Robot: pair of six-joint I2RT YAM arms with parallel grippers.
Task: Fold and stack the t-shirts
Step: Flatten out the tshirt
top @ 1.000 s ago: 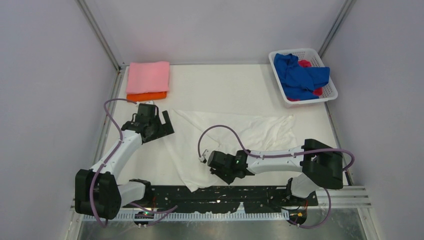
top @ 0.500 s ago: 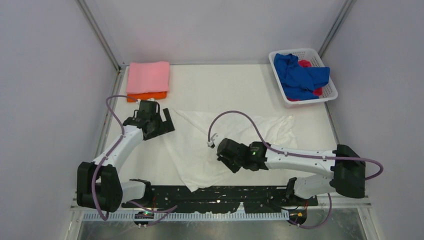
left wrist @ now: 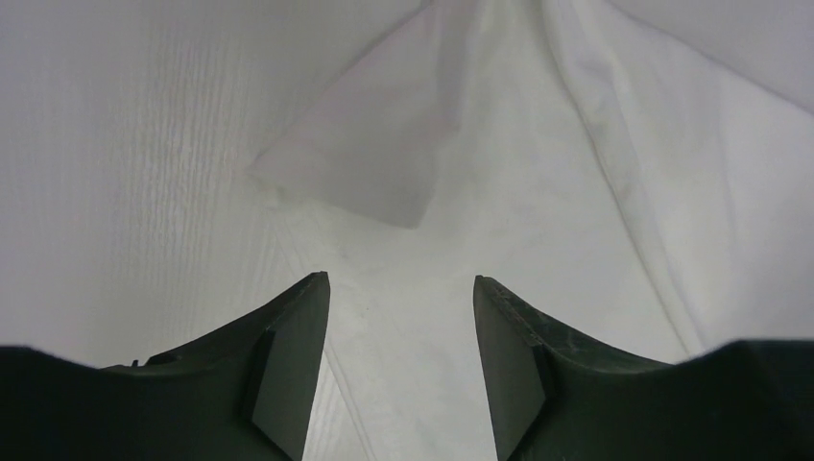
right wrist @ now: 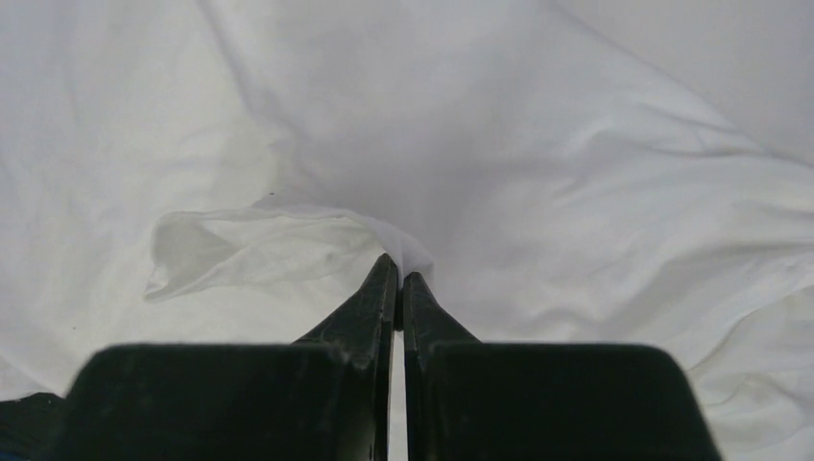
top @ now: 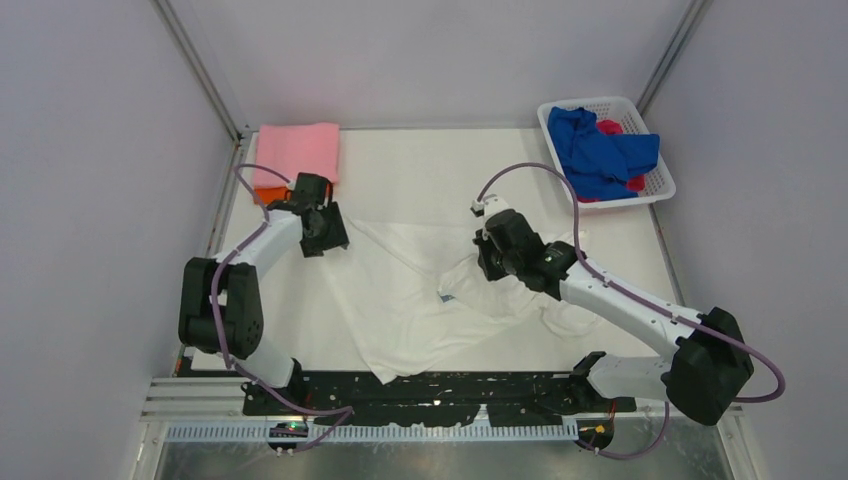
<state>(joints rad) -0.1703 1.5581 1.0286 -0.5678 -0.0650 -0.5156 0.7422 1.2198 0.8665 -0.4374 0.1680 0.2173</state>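
Pinching shirt (right wrist: 576, 173) apparently, right fingers (right wrist: 370, 309) closed

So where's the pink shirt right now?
In the top view, the pink shirt lies folded at far left, on the orange shirt, just beyond the left gripper.

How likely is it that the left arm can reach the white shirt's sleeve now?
Likely yes: the left gripper hovers open just short of the white shirt's sleeve, nothing between them.
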